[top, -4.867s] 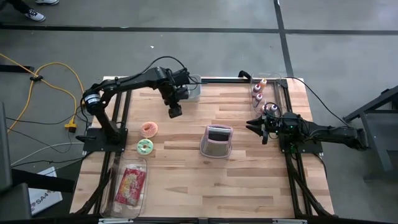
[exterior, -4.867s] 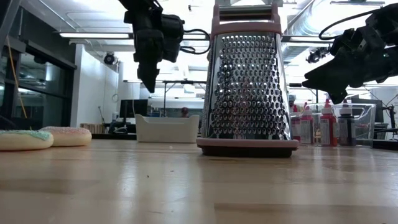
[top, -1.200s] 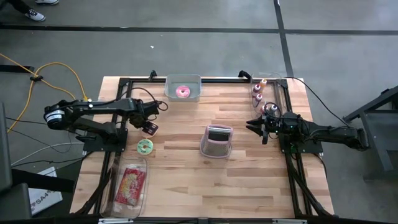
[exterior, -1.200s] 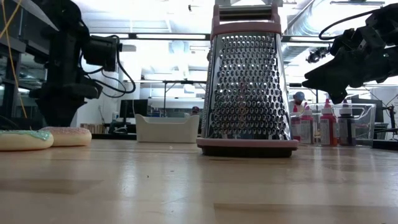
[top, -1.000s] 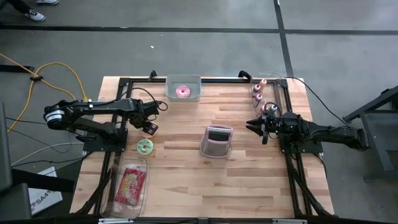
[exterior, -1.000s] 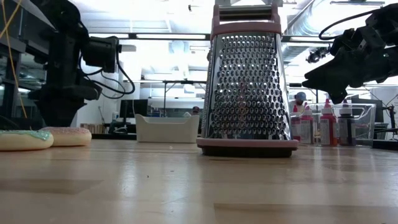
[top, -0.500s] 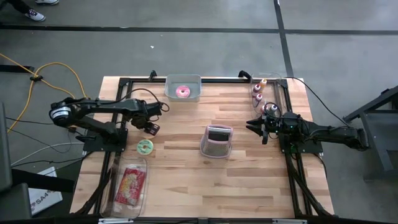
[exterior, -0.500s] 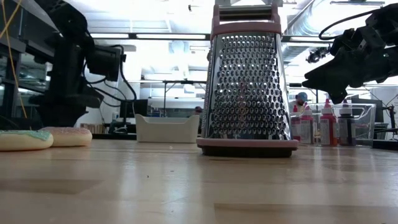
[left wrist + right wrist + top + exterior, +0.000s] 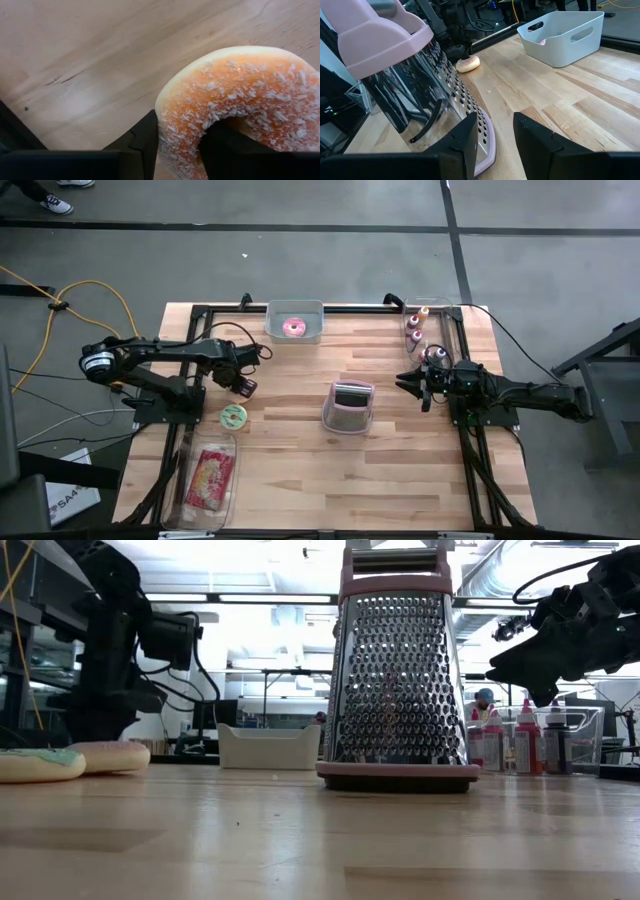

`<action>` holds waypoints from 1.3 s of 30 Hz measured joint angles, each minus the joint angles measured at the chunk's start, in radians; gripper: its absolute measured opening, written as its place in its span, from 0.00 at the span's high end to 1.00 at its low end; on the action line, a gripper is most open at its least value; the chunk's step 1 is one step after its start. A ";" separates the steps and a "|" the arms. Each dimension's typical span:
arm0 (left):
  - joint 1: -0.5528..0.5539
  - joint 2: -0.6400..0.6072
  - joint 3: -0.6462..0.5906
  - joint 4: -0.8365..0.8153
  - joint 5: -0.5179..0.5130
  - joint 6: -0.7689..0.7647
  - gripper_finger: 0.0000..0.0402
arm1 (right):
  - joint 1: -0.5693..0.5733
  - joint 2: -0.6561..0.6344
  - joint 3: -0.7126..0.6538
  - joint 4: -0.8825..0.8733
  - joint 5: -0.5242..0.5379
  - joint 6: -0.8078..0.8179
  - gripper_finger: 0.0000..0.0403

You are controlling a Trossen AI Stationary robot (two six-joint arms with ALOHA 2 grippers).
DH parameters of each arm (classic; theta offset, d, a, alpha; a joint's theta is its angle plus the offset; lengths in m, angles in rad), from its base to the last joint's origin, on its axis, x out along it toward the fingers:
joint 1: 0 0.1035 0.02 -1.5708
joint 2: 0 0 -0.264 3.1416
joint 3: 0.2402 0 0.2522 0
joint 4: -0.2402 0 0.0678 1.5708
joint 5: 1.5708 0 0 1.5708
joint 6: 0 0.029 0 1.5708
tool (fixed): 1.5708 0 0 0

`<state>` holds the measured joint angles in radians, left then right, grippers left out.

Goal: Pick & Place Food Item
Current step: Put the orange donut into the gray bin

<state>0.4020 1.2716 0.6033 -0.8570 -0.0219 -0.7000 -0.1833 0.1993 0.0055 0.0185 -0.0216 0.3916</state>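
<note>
Wooden slats form the surface [image 9: 400,470], framed in dark rail and set on a grey workshop floor; the low view looks across it into a lit room. At the far edge stands a white bin [image 9: 295,321] already holding a pink doughnut [image 9: 293,327], which suggests it is the drop-off place for the food items. Left gripper [image 9: 244,386]: low over the surface near its left edge, one finger [image 9: 145,145] outside and the other through the hole of an orange doughnut [image 9: 240,105] flecked with white, straddling one side of the ring. Whether the fingers are already pinching cannot be told; the doughnut appears to lie on the wood. Gripping through the hole probably gives a surer hold on a soft, rounded thing than spanning its whole width. Just beside it lies a green-iced doughnut [image 9: 233,415], and nearer the front corner a clear tray [image 9: 193,480] with a red packet [image 9: 209,478]. A pink-trimmed grater [image 9: 348,407] stands upright mid-surface, between the arms. Right gripper [image 9: 417,386]: fingers together, empty, parked above the wood near the sauce bottles [image 9: 414,330], well apart from the work.
</note>
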 joint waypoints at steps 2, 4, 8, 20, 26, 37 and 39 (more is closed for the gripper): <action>0.000 0.000 0.000 0.000 0.000 0.000 0.73 | 0.000 0.000 0.000 0.000 0.000 0.000 0.72; 0.000 0.000 0.000 0.000 0.000 0.000 0.74 | 0.000 0.000 0.000 0.000 0.000 0.000 0.72; 0.000 -0.001 0.000 0.000 0.004 0.003 0.75 | 0.000 0.000 0.000 0.000 0.000 0.000 0.72; 0.034 -0.178 0.011 -0.002 0.022 0.006 0.75 | 0.000 0.000 0.000 0.000 0.000 0.000 0.72; 0.054 -0.332 0.011 0.001 0.024 0.006 0.75 | 0.000 0.000 0.000 0.000 0.000 0.000 0.72; 0.037 -0.390 0.012 0.107 0.054 0.004 0.75 | 0.000 0.000 0.000 0.000 0.000 0.000 0.72; 0.033 -0.372 0.012 0.142 0.062 0.004 0.75 | 0.000 0.000 0.000 0.000 0.000 0.000 0.72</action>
<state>0.4355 0.8994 0.6151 -0.7147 0.0396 -0.6960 -0.1835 0.1992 0.0057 0.0185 -0.0216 0.3914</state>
